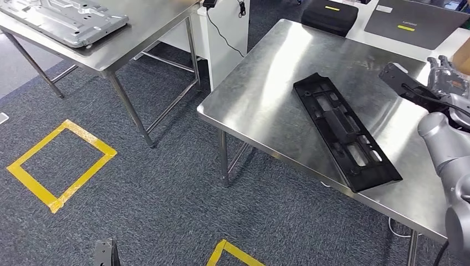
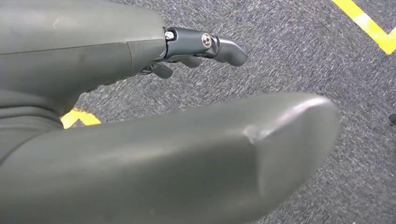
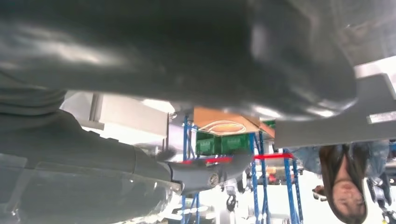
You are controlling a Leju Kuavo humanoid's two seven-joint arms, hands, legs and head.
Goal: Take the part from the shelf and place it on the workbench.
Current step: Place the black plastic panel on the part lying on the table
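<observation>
Two steel tables stand on the grey carpet point(image 1: 166, 194). The nearer one, the workbench point(image 1: 266, 94), fills the right of the head view, and the long black part point(image 1: 345, 132) lies flat on it, running diagonally with its near end close to the bench's front edge. The second table point(image 1: 138, 27) sits at upper left and carries a silver pressed-metal panel point(image 1: 64, 19). Yellow tape squares point(image 1: 61, 165) mark the floor between them.

Beyond the workbench a white counter holds a dark flat panel point(image 1: 415, 21) with a small yellow label, whose writing is too small to read, under the word "Lenovo", and a black case point(image 1: 330, 16) with a yellow strip.

The right arm point(image 1: 443, 144) comes in at the right edge, and the right hand point(image 1: 446, 77) is raised over the workbench's far right side, apart from the part, with nothing in it; its fingers are spread. The right wrist view shows blue shelving point(image 3: 254, 168) with green bins and a person point(image 3: 345, 182).

The left hand point(image 2: 140, 116) hangs over the carpet, thumb and dark fingers point(image 2: 219, 46) apart, holding nothing.
</observation>
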